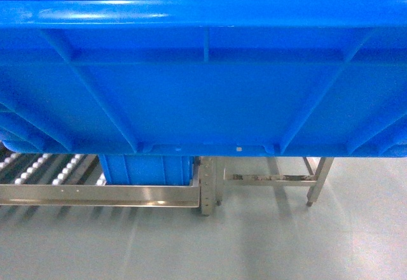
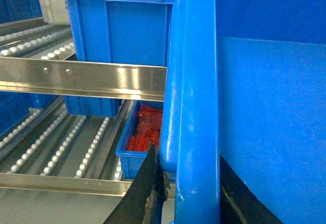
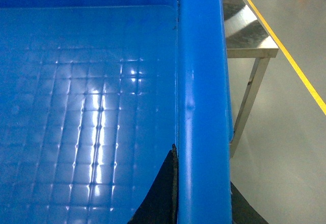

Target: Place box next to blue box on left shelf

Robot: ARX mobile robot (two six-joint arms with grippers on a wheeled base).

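Box (image 1: 203, 83), the big blue crate, filled more than the upper half of the head view, about level so its ribbed outer side wall faced the camera, held aloft between my two arms in front of the left shelf (image 1: 95, 194). My left jaws (image 2: 188, 193) were clamped over its thick rim, one dark finger outside the wall and one inside; my right jaws (image 3: 201, 193) gripped the opposite rim the same way, above the crate's grid-patterned floor. By my reading, the carry was in hand and the set-down not yet begun. The next move would call for lowering the crate level onto the white rollers (image 2: 61, 152) just beside the blue box (image 1: 146, 168) already resting on the rack, without bumping it. Steel front rails (image 2: 81, 79) crossed the approach and could catch the crate's bottom edge. A smaller blue bin (image 2: 133, 155) of red pieces (image 2: 145, 130) sat on the lower tier. To the right stood a steel tabletop (image 3: 247, 30), and a yellow floor line (image 3: 285, 51) ran beyond it.
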